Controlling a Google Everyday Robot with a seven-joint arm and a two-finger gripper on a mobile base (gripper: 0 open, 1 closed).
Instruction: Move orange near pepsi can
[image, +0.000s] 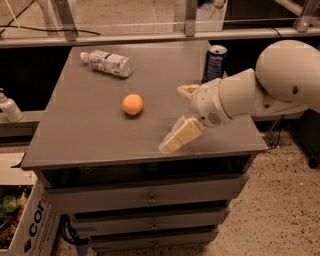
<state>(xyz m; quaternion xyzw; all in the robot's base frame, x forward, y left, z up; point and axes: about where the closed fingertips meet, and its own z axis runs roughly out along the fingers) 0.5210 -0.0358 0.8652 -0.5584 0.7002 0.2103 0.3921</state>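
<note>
The orange (132, 104) lies on the grey table (85, 130) near its middle. The pepsi can (215, 62) stands upright at the table's far right edge. My gripper (172, 118) hangs over the front right part of the table, to the right of the orange and in front of the can. Its two cream fingers (181, 135) are spread open with nothing between them. The orange and the can stand well apart, and the gripper touches neither.
A clear plastic bottle (107, 63) with a white label lies on its side at the table's far left. A white bottle (8, 108) stands on a ledge to the left. A cardboard box (27, 225) sits on the floor at the lower left. Drawers are below the tabletop.
</note>
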